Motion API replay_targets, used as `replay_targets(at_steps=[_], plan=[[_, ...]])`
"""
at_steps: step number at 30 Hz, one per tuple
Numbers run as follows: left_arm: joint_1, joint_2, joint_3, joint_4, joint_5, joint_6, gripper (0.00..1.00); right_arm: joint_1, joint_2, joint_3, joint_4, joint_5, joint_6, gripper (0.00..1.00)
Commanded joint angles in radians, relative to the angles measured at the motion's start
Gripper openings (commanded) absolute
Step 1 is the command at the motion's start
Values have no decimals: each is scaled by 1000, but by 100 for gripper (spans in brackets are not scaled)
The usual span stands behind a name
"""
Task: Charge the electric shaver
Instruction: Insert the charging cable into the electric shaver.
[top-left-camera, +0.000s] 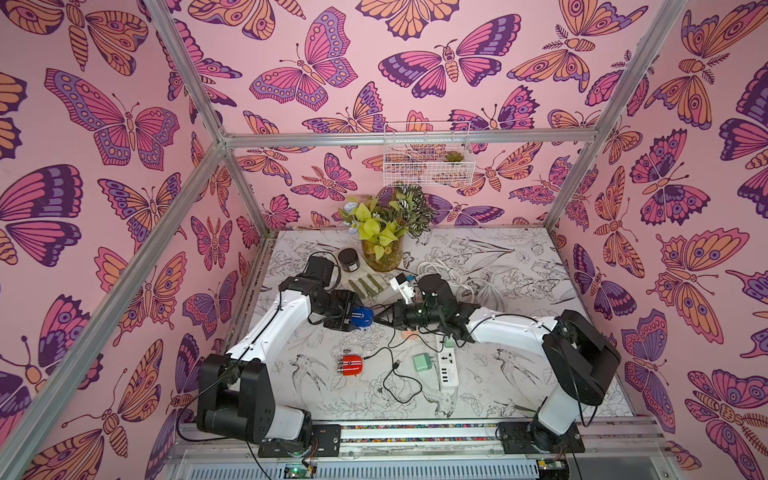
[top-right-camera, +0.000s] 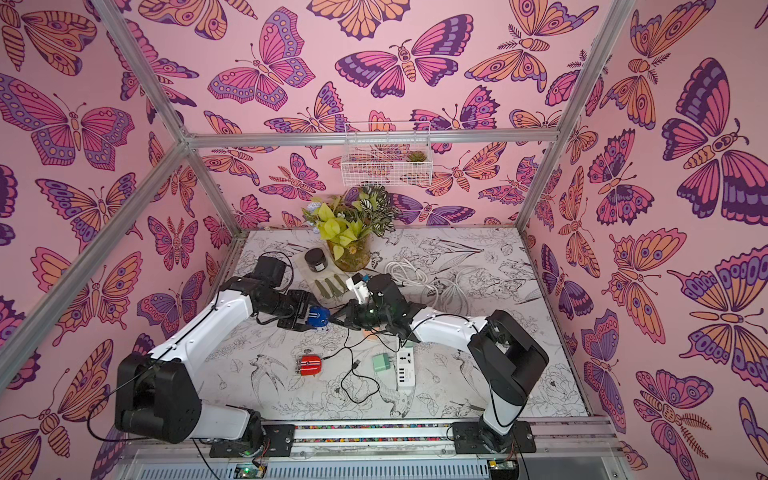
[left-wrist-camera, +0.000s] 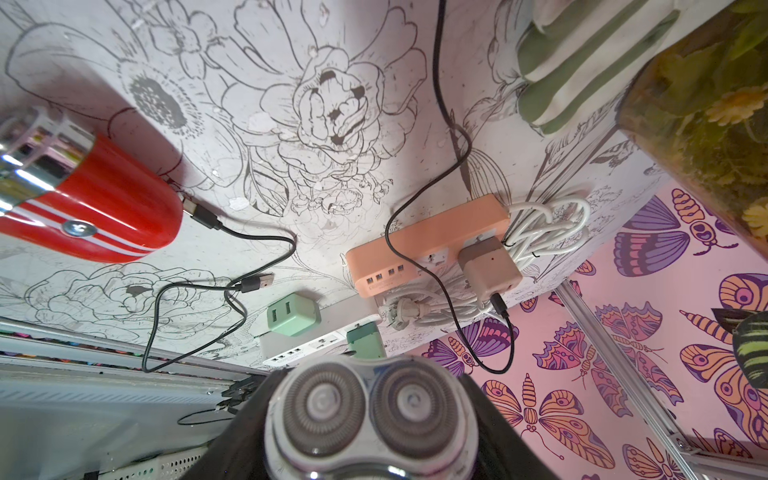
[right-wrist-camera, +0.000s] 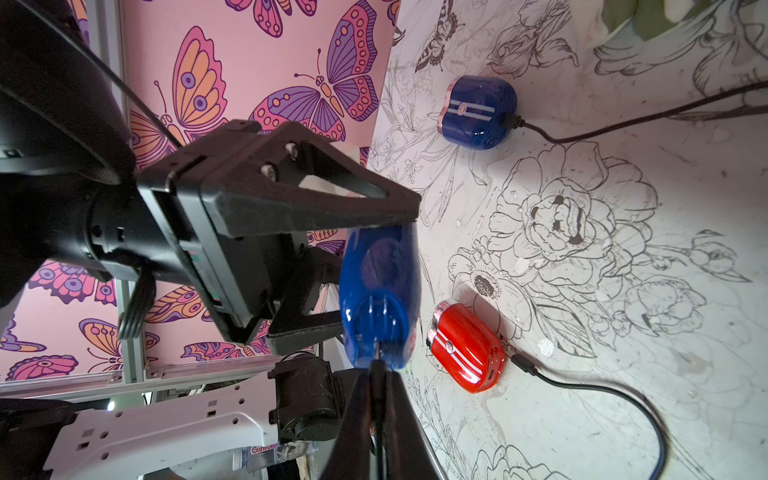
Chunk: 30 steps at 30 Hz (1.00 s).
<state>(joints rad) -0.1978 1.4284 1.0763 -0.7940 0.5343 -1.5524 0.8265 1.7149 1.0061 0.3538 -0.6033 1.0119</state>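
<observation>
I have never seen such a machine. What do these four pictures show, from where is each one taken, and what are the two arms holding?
These are two robot arms fixed at the front edge of a table. Two pictures look down on the whole scene from above; the other two come from a camera on each arm's wrist. The left pincer grips a blue shaver. The right pincer is shut on a black cable plug at the shaver's base. On the table also lie a red shaver, a white power strip, a loose green adapter, a vase of plants and a bundle of white cord.
</observation>
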Motion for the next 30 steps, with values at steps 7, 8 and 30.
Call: replay_targets(at_steps=[7, 8, 30], plan=[[-13, 11, 27, -29, 28, -6, 0, 5, 31, 36, 5, -9, -32, 0], [-14, 12, 28, -30, 30, -5, 0, 5, 31, 31, 10, -8, -34, 0], [-21, 10, 28, -29, 31, -13, 0, 27, 16, 33, -19, 6, -111, 0]])
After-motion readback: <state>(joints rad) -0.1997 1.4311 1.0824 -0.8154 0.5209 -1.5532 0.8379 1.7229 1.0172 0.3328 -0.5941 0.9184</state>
